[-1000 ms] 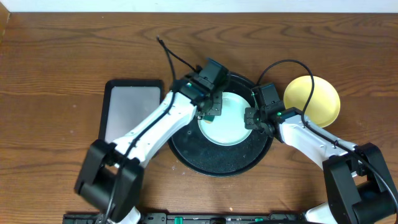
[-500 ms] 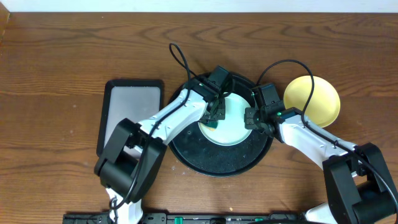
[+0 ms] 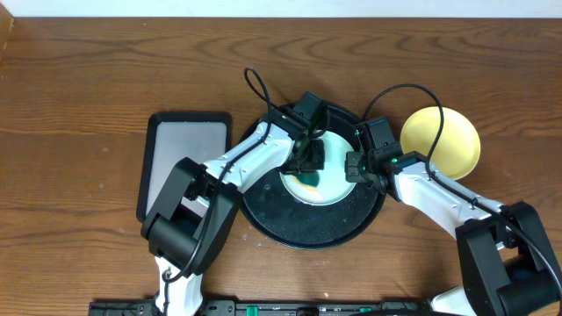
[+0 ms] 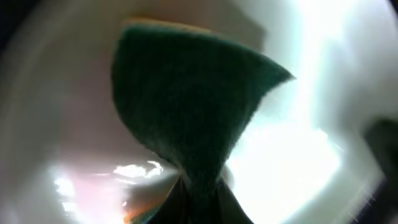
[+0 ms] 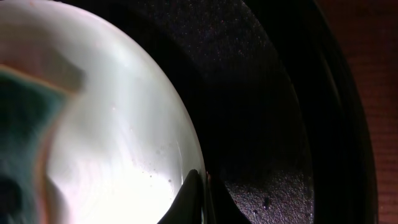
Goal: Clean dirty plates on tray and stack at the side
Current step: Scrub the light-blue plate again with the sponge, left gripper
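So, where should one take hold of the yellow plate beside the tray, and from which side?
Take the yellow plate by its rim at the right edge, from above, one finger inside and one outside. It lies flat and shallow, so probably only the rim gives a hold; its left edge sits close to the tray.

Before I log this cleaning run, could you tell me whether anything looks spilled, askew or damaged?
Nothing stands out. The mint plate lies in the round black tray, left gripper pressing a green sponge on it, right gripper pinching its rim; the yellow plate sits beside the tray.
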